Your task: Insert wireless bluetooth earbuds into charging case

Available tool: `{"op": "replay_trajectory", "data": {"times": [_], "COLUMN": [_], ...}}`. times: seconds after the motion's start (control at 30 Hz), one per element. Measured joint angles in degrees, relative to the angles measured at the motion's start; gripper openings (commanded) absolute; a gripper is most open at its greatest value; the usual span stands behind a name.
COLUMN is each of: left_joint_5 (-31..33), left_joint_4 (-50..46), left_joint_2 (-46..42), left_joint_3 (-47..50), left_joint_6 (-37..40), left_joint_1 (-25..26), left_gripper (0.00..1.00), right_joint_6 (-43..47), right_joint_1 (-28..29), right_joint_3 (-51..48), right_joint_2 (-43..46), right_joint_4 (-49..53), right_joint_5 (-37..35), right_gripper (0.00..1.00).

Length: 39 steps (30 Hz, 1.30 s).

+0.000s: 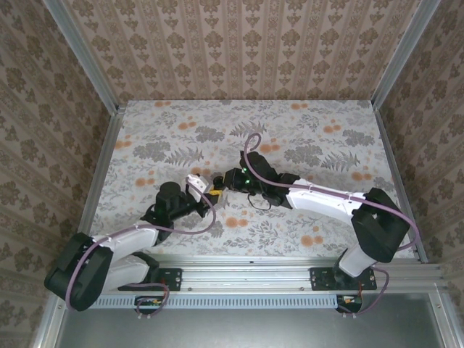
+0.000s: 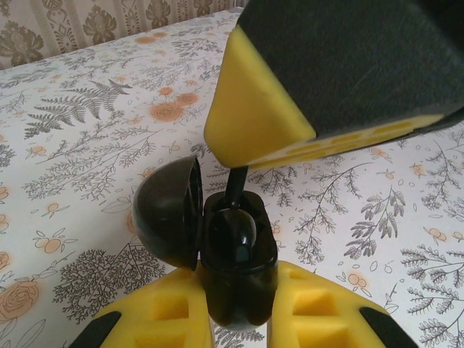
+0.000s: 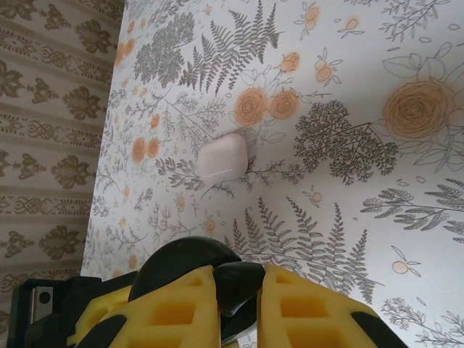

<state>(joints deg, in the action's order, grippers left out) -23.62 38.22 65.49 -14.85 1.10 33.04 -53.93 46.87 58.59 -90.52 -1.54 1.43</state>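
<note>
Patterned wallpaper walls [image 1: 239, 43] boxed in a table [image 1: 312, 130] covered with a flowered cloth, and the two arms met near its middle. The left gripper [image 2: 238, 319] was closed tight on the lower body of a black case [image 2: 239, 286]. Its yellow fingers pressed from either side, so the open end pointed out from the fingertips toward the other arm. The round lid hung open to one side on its hinge, out of the way. That grip looked meant to steady the case, since so small and smooth a thing would likely slide or tip under a push.

The right gripper [image 3: 238, 286] hung over it, fingers pinched together on the thin stem of a black earbud [image 2: 239, 235]. The bud's rounded head sat down inside the case's well and the stem rose to the fingertips. By my reading the bud was being seated, mostly in but not let go. Holding it by the stem left the wide fingers clear of the case rim.

Well apart from both grippers, a white case [image 3: 223, 158], pebble-shaped with its lid shut, lay flat on the cloth, touched by nothing. Whether a second bud was already in the black case I could not tell
</note>
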Motion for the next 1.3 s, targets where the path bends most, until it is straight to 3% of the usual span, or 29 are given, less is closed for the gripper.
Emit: {"op": "replay_trajectory", "data": {"times": [0.97,1.3], "left_joint_5": [0.1,0.1], "left_joint_4": [-0.7,-0.9], "left_joint_2": [-1.6,-1.9], "left_joint_3": [0.0,0.0], "left_joint_6": [0.0,0.0], "left_joint_1": [0.0,0.0], "left_gripper": [0.05,0.05], "right_joint_6": [4.8,5.8], "right_joint_1": [2.2,2.3], "right_joint_3": [3.6,3.5], "right_joint_2": [-0.6,-0.6], "right_joint_4": [5.1,3.1], "right_joint_5": [-3.7,-2.0], "right_gripper": [0.17,0.26]}}
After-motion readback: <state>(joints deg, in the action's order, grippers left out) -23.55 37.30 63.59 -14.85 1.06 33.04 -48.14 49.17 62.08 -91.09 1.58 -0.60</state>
